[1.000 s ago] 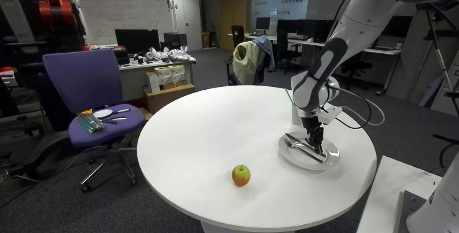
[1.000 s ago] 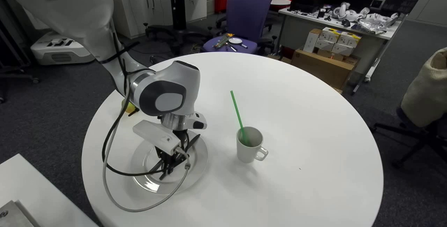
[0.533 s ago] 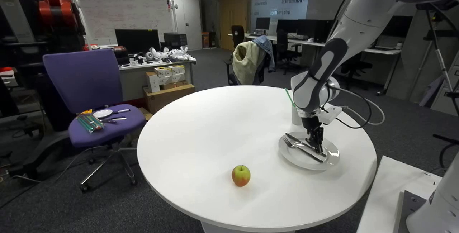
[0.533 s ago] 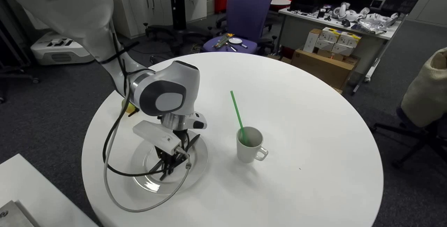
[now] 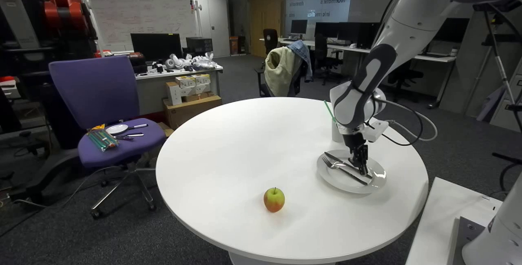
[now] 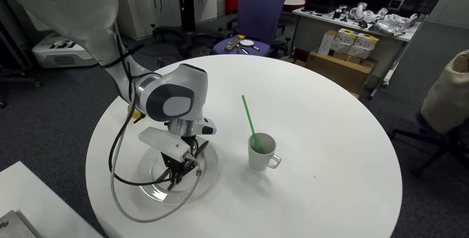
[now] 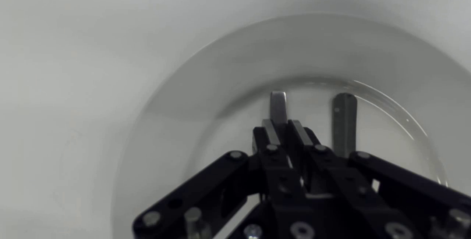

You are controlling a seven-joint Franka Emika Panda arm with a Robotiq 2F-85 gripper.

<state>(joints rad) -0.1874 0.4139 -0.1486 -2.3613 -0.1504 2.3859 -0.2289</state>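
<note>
My gripper [image 5: 362,170] points down over a white plate [image 5: 332,179], with its black fingers closed on both sides of a knife [image 5: 336,158] near the handle end. In the wrist view the knife handle [image 7: 278,106] fills the narrow gap between the fingertips of the gripper [image 7: 280,122]. The knife blade also shows in an exterior view [image 6: 202,147]. The knife is on or just above the plate; I cannot tell which. A fork [image 5: 352,176] with a dark handle [image 7: 344,125] lies beside the knife on the plate, roughly parallel to it.
A white mug [image 6: 257,161] with a green straw [image 6: 248,115] stands near the plate on the round white table [image 5: 228,155]. A red-green apple [image 5: 274,199] sits at the near side. A cable [image 6: 154,220] loops from the wrist. A purple chair [image 5: 122,138] stands beyond.
The wrist and gripper have shifted very slightly in the last half second, and the knife has shifted a little with them. The plate, fork, mug and apple have not moved.
</note>
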